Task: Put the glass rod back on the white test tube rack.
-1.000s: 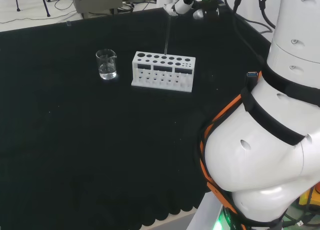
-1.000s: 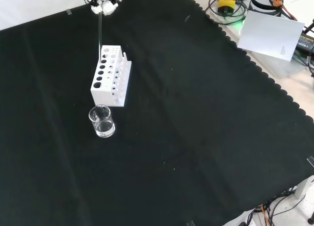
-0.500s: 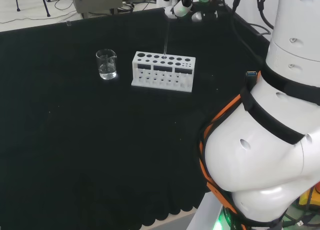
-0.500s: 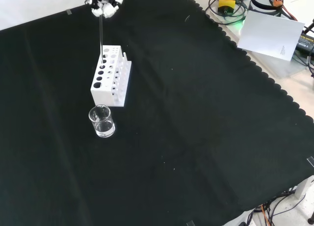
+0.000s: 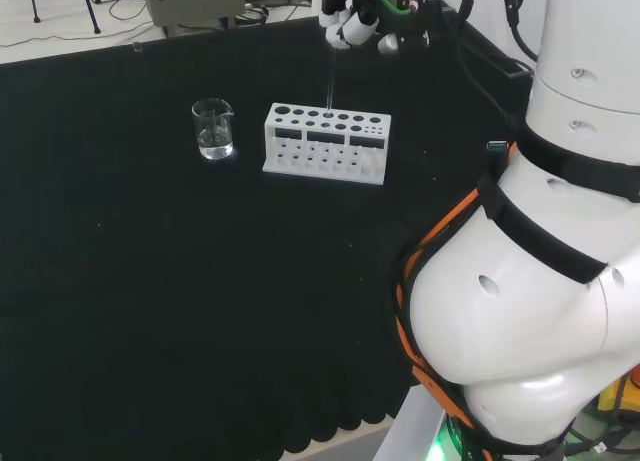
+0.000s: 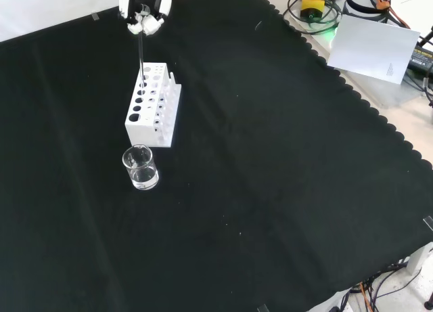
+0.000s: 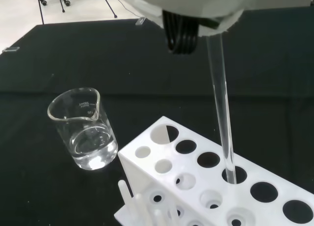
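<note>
Head view: behind the arm, looking over the cloth [image 5: 150,281]. Front view: opposite, looking down. Wrist view: close — rack [image 7: 206,187] and beaker [image 7: 86,130] shared by all.

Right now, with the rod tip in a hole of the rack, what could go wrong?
1. The rod leans while the hand pinches its top. If released like this, it may tip against the hole's edge and perhaps jolt the rack.
2. Pushing down at this lean could jam or crack the rod inside the rack.
3. The beaker with liquid stands just beside the rack's end; a shifted rack might knock it.
</note>
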